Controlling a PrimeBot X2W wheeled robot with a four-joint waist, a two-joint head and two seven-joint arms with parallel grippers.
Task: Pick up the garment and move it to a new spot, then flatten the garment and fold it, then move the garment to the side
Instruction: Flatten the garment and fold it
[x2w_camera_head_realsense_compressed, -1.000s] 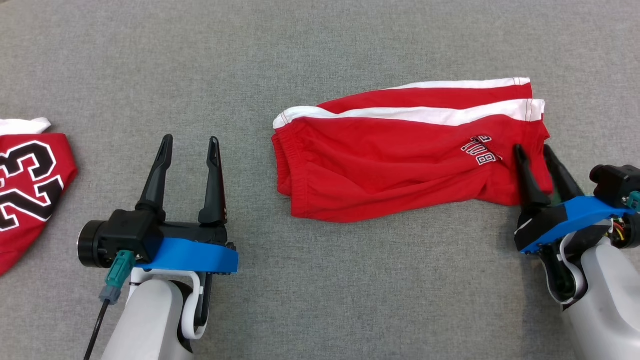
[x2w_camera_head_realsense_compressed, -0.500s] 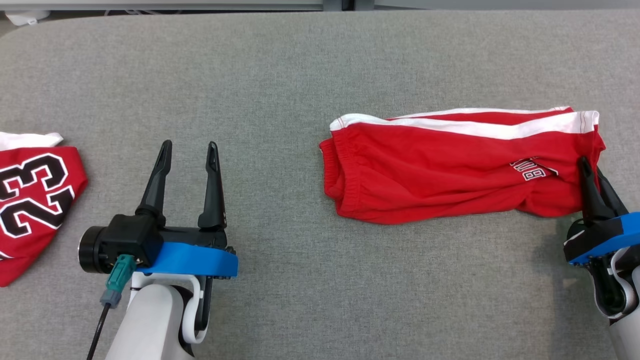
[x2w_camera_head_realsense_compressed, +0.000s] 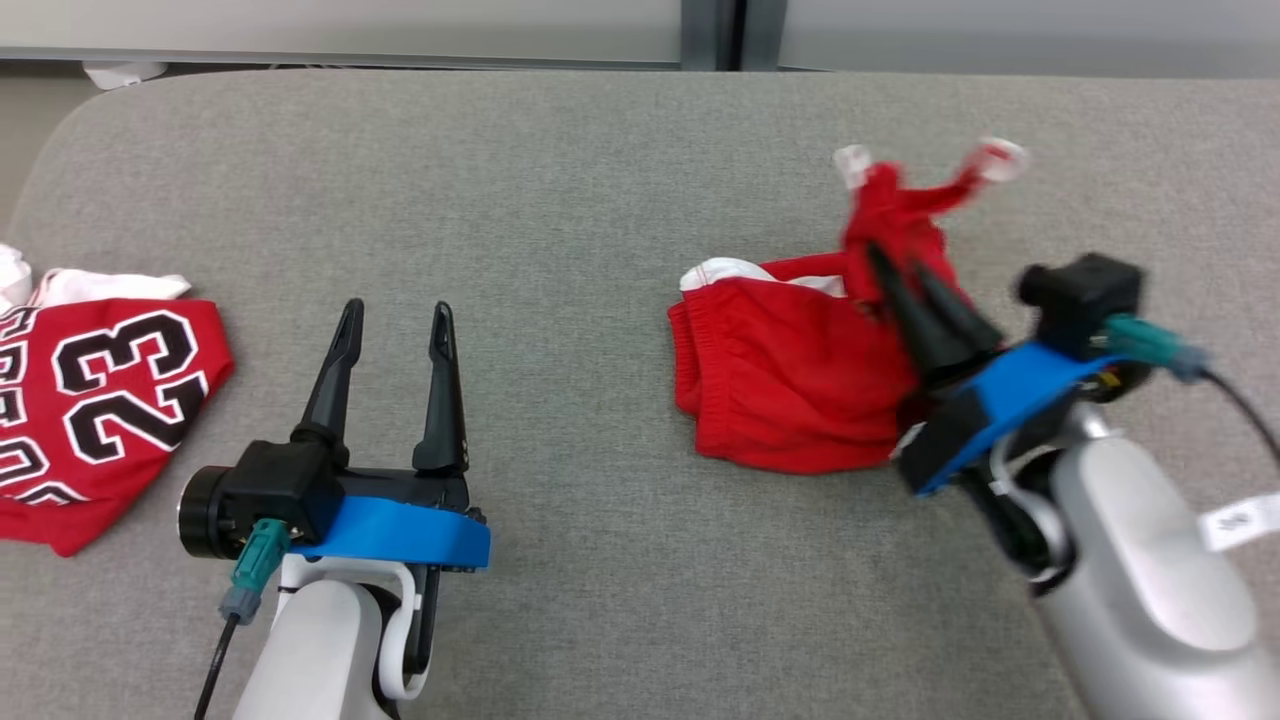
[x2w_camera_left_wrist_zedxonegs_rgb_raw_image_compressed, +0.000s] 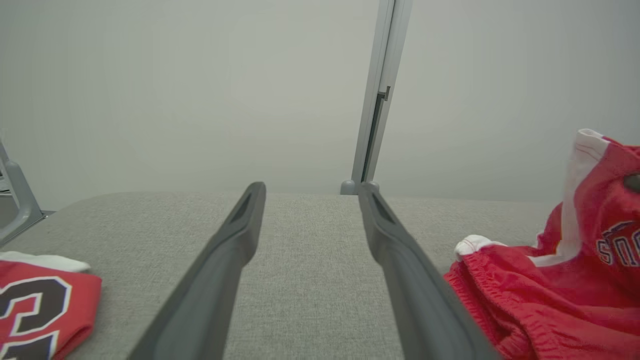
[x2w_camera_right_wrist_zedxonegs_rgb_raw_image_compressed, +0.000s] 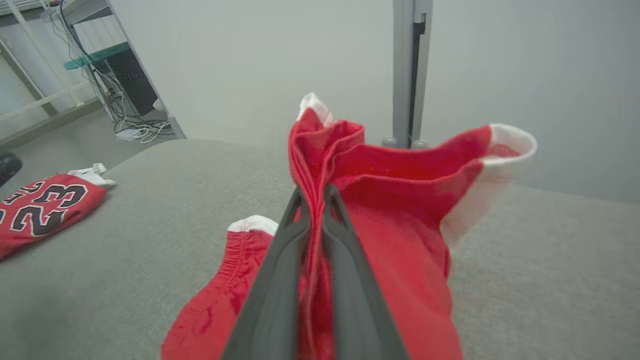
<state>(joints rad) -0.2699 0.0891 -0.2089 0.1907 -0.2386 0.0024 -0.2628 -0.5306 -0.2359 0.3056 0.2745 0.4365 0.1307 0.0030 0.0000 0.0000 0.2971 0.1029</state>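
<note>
As your right tool (x2w_camera_head_realsense_compressed: 900, 265) clamped the red shorts (x2w_camera_head_realsense_compressed: 780, 390) by a leg hem, half lifted off the tabletop (x2w_camera_head_realsense_compressed: 600, 200), right side, they hung limp, light; left tool (x2w_camera_head_realsense_compressed: 395, 307) sat apart; waistband (x2w_camera_head_realsense_compressed: 690, 360) looked grippier

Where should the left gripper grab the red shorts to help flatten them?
Probably the elastic waistband, the end of the shorts lying on the table nearest the left gripper. The right gripper holds the leg end raised, so that thick gathered edge is the free opposite end. Come from the robot's left, low, open jaws straddling the edge.
</note>
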